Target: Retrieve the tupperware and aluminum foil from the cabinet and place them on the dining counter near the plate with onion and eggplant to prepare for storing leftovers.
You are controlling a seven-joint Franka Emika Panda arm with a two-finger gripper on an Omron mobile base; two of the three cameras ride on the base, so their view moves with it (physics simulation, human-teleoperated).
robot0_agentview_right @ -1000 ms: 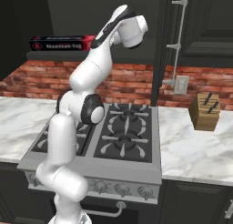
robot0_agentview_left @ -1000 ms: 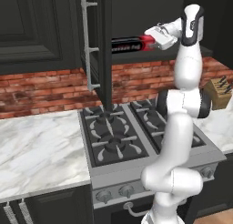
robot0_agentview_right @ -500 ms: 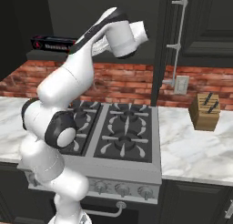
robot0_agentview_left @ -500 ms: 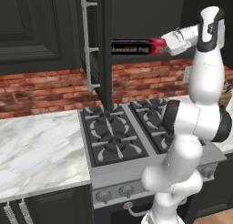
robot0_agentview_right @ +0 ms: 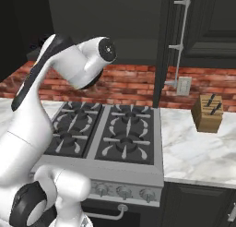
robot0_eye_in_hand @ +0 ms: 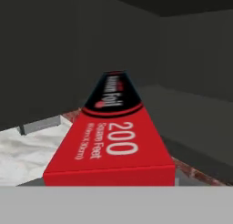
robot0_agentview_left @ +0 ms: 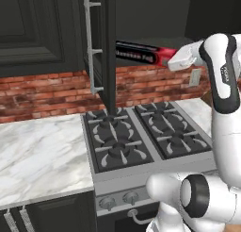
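One foil box (robot0_agentview_left: 141, 53) is hanging level in the tool (robot0_agentview_left: 175, 62), clamped at its red end (black end pointing at the open cabinet door (robot0_agentview_left: 109, 52)), high over the stove (robot0_agentview_left: 141, 140) with free air beneath; the arm is now swung farther right than before.

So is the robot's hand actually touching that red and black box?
Touching. In the left base view the gripper meets the red end of the foil box, which hangs in mid-air above the stove with nothing else supporting it.
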